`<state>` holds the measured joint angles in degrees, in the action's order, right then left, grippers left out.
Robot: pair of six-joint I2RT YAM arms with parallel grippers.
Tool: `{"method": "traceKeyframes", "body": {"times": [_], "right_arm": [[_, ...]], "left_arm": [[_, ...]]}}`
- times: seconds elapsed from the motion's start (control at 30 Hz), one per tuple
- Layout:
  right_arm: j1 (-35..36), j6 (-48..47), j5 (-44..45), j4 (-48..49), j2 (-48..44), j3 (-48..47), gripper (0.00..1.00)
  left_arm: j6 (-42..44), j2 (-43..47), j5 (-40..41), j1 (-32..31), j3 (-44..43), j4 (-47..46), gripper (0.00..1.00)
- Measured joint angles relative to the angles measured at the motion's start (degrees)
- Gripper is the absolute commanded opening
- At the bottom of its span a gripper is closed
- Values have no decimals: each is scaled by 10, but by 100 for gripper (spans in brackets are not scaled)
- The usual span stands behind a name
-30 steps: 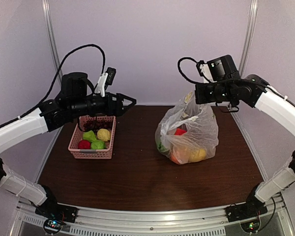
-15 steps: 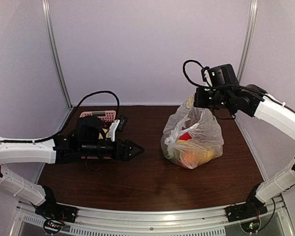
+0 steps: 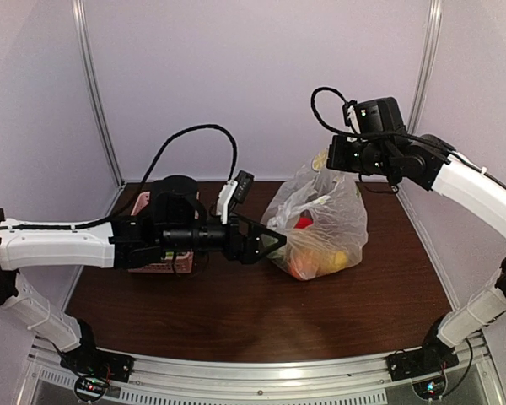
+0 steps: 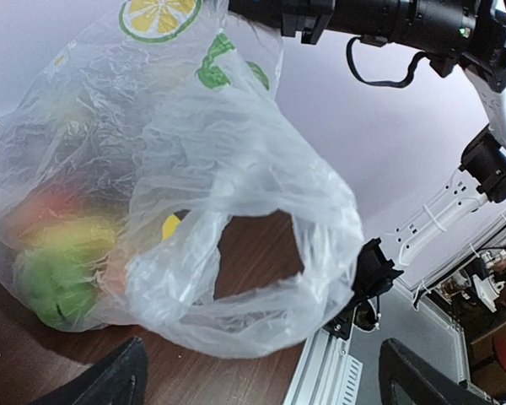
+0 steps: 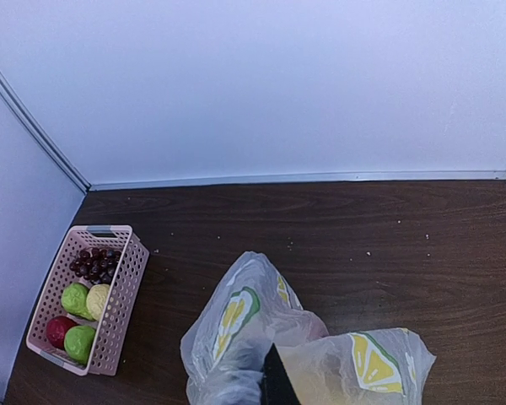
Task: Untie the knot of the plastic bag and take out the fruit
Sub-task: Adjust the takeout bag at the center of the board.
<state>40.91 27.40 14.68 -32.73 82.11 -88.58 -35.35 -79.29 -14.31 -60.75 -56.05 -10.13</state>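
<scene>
**Top external view.** The right tool [image 3: 329, 162] is closed on the upper film of the plastic bag [image 3: 331, 211] and holds it raised. The bag's base rests on the table [image 3: 236, 312]. The left tool [image 3: 274, 246] is fully open, level with the bag's left side and just short of it. The fruit [image 3: 316, 260] is inside the bag.

**Left wrist view.** A handle loop [image 4: 331, 253] hangs open and free. No knot can be made out here.

**Right wrist view.** The bag's printed top and one dark finger show. The pink basket [image 5: 133, 261] stands well apart.

**Progress.** The untying looks done or nearly done. Extraction of the fruit is not yet begun.
</scene>
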Motion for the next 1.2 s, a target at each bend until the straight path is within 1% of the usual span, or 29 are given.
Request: {"method": "traceKeyframes", "body": {"times": [0.1, 0.2, 0.27, 0.33, 0.43, 0.47, 0.5, 0.53, 0.6, 0.8, 0.9, 1.03, 1.2], "right_arm": [[0, 0, 0, 0, 1, 0, 0], [0, 0, 1, 1, 1, 0, 0], [0, 0, 2, 1, 1, 0, 0], [0, 0, 3, 1, 1, 0, 0], [0, -1, 4, 2, 1, 1, 0], [0, -1, 4, 2, 1, 2, 0], [0, -1, 4, 5, 1, 4, 0], [0, -1, 4, 5, 1, 6, 0], [0, -1, 4, 6, 1, 10, 0], [0, -1, 4, 11, 1, 20, 0], [0, -1, 4, 13, 1, 24, 0], [0, -6, 4, 13, 1, 26, 0], [0, -33, 3, 5, 3, 12, 0]], "left_arm": [[6, -36, 7, -1, -37, 11, 98], [9, -59, 21, -5, -53, 18, 97], [9, -68, 41, -10, -59, 34, 95], [7, -69, 67, -12, -61, 54, 88], [3, -69, 99, -14, -62, 75, 76], [3, -69, 110, -14, -62, 80, 70], [2, -69, 118, -14, -62, 85, 67], [2, -69, 124, -14, -62, 87, 61], [-1, -69, 132, -13, -63, 89, 53], [-2, -69, 139, -13, -63, 87, 22], [-3, -69, 134, -10, -64, 86, 9], [-6, -69, 127, 8, -70, 90, 0], [11, -75, 99, 58, -107, 99, 0]]}}
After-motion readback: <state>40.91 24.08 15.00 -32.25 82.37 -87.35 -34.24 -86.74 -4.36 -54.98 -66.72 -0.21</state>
